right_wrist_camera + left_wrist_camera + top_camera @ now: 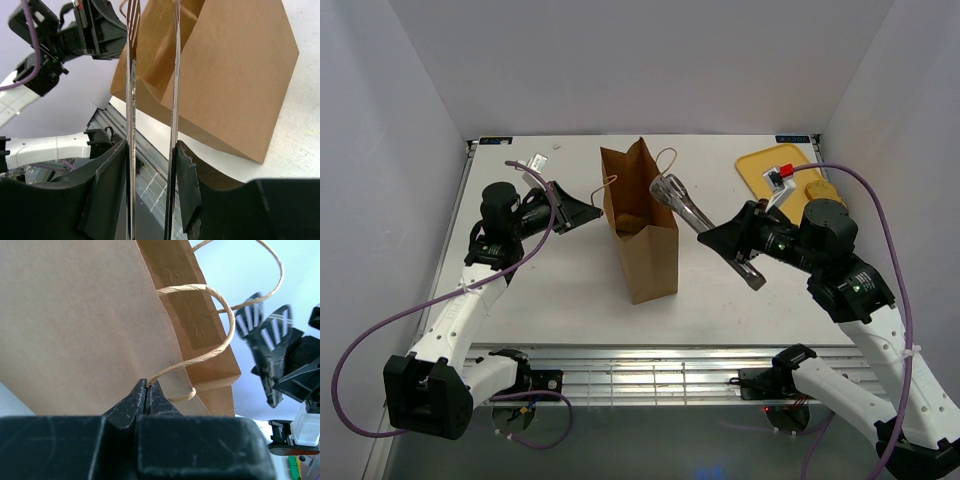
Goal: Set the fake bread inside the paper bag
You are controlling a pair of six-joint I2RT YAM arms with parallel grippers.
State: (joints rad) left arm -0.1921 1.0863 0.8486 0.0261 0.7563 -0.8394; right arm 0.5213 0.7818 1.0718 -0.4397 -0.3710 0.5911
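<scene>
The tall brown paper bag stands upright mid-table with its mouth open. My left gripper is shut on one twisted handle at the bag's left side. My right gripper grips metal tongs, one jaw against each tong arm. The arms are spread and their tips sit by the bag's upper right rim. I see nothing between the tips. A brown lump shows inside the bag. A golden piece of fake bread lies on the tray behind my right arm.
The yellow tray sits at the back right corner, partly hidden by the right arm. A small white tag lies at the back left. A metal rail runs along the near table edge. White walls enclose three sides.
</scene>
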